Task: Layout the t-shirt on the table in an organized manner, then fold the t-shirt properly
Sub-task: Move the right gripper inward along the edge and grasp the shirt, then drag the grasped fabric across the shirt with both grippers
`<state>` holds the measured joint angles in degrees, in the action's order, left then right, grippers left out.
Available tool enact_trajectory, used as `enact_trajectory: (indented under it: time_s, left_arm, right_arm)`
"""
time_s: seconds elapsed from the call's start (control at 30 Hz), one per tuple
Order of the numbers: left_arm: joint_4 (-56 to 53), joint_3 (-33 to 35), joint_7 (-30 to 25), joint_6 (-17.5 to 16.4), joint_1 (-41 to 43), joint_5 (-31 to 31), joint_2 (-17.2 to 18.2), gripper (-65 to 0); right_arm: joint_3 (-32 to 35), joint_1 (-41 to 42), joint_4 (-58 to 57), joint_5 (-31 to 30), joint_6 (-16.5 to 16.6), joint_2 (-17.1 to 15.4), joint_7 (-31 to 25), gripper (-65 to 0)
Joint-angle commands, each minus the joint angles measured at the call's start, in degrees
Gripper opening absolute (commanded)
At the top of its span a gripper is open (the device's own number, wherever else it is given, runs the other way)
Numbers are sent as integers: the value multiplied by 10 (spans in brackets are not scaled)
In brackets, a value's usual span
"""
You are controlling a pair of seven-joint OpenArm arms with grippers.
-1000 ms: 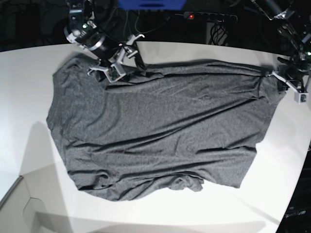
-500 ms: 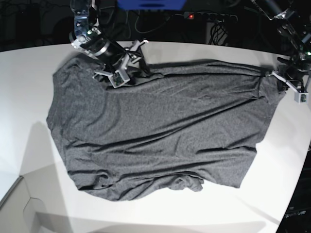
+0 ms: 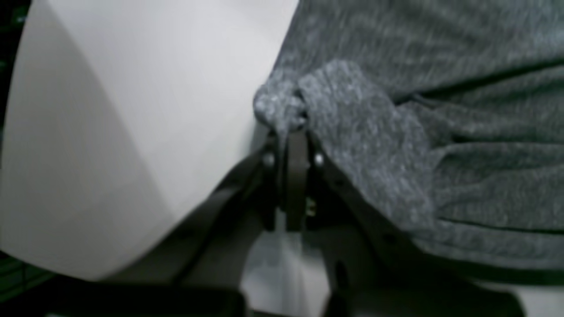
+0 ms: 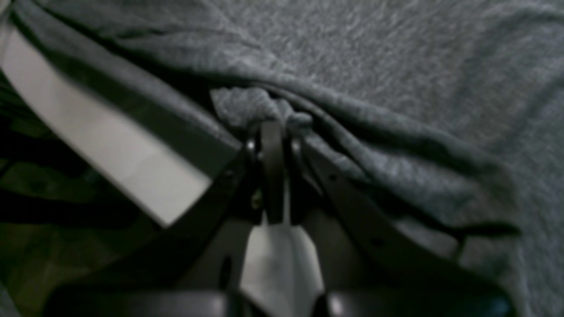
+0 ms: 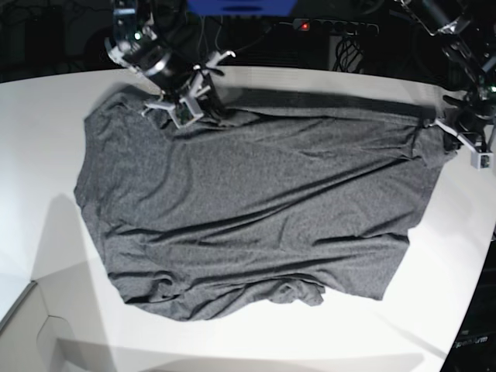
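My right pincer [image 4: 273, 125] is pressed together on a small bunched fold of the t-shirt [image 5: 248, 209], at the garment's far edge; in the right wrist view the grey knit gathers into a knot directly ahead of my fingertips, with creases running away from it to the right. My left pincer [image 3: 293, 127] is likewise clamped on a bunched corner of the same t-shirt, fabric spreading to the right of the tips and the bare white table [image 3: 132, 110] lying to their left. Between my two pincers the t-shirt lies spread over the table, wrinkled along its near hem.
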<state>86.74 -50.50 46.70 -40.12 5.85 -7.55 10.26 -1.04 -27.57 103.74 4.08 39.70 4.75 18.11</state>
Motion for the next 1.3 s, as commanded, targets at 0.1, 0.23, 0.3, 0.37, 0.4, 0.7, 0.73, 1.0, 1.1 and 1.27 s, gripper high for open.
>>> enact_trajectory:
  time_s: [0.1, 0.23, 0.3, 0.37, 0.4, 0.7, 0.73, 1.0, 1.1, 1.27]
  left_arm:
    - [37, -3, -10, 1, -10, -6, 13, -650]
    - [56, -3, -10, 1, -10, -6, 12, -650]
    - [62, -3, -10, 1, -10, -6, 11, -650]
    - [64, -3, -10, 1, -10, -6, 11, -650]
    - [64, -3, -10, 1, -10, -6, 12, -650]
    - [63, -4, -10, 1, -9, -6, 14, -650]
    - [63, -4, -10, 1, -9, -6, 15, -650]
    - [61, -4, -10, 1, -14, -7, 27, -650]
    - [57, -4, -10, 1, -33, -3, 27, -650]
    - [57, -1, -10, 1, -58, -2, 27, -650]
  right_arm:
    - [15, -39, 62, -14, 3, 1, -17, -650]
    - [51, -79, 83, -14, 3, -15, -17, -650]
    - [76, -93, 83, -14, 3, -29, -17, -650]
    - [93, -104, 82, -14, 3, -41, -17, -650]
    - [99, -112, 82, -14, 3, -44, -17, -650]
    - [98, -134, 82, -13, 3, -65, -17, -650]
    - [100, -135, 82, -13, 3, -68, -17, -650]
    - [96, -129, 86, -13, 3, -69, -17, -650]
    - [98, -109, 83, -13, 3, -69, -17, -650]
    - [97, -72, 80, -13, 3, -68, -16, -650]
